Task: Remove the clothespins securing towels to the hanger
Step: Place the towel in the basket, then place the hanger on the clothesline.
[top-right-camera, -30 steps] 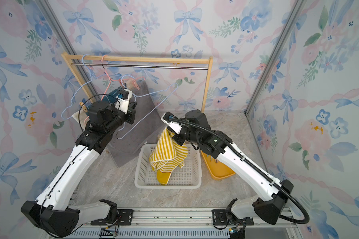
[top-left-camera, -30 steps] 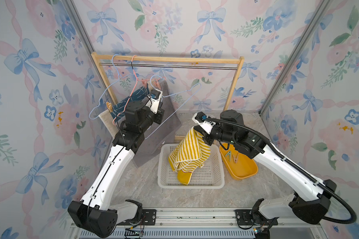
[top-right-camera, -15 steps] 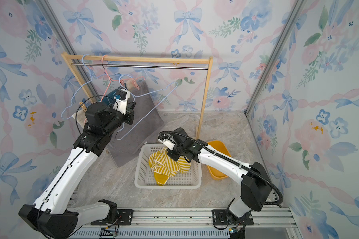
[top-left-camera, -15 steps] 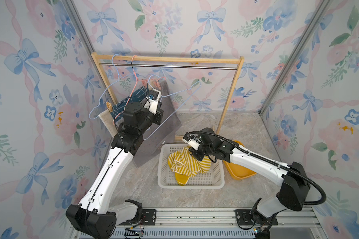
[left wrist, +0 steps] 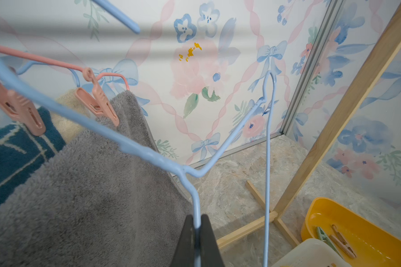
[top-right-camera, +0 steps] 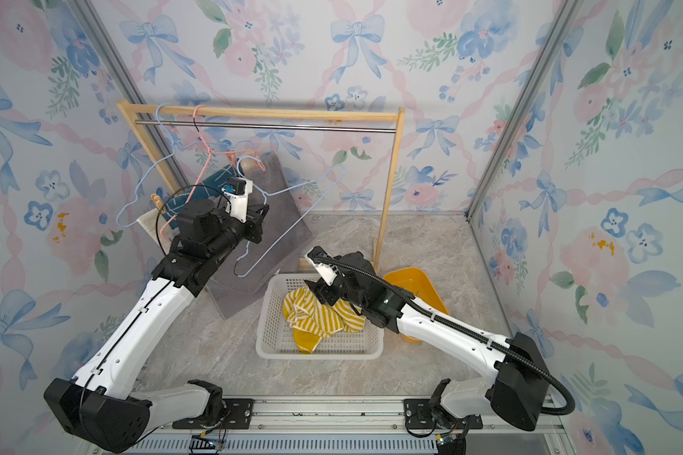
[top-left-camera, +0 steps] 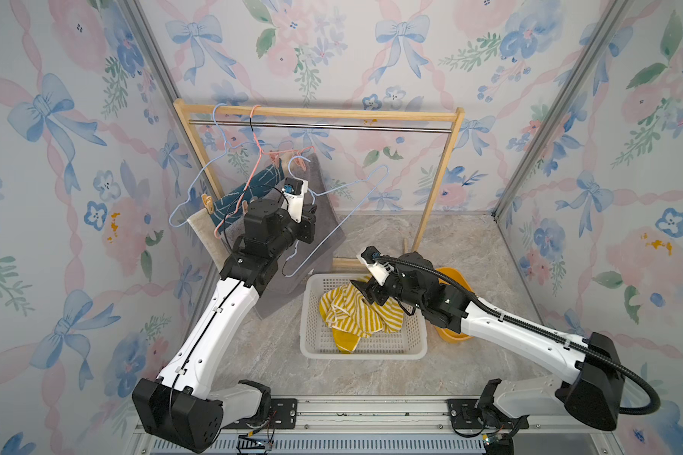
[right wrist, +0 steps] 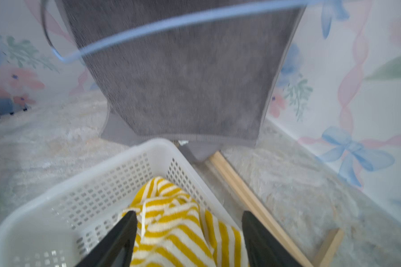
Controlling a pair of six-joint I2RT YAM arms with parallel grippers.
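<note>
Left gripper (left wrist: 196, 225): jaws pinched tight on the wire of a bare blue hanger (left wrist: 225, 148).
Just behind it: grey towel (left wrist: 90, 185), clamped by a pink clothespin (left wrist: 97, 101) hanging from a pink hanger (left wrist: 56, 61).
Farther out on that side: dark blue towel (left wrist: 9, 148) under a second pink clothespin (left wrist: 16, 108).
Right gripper (right wrist: 188, 213): jaws spread wide, gripping nothing. The striped towel (right wrist: 171, 222) lies crumpled right under it in the white basket (right wrist: 97, 175).
Beyond the basket: yellow tub (left wrist: 357, 222) with loose clothespins (left wrist: 340, 240) inside.
</note>
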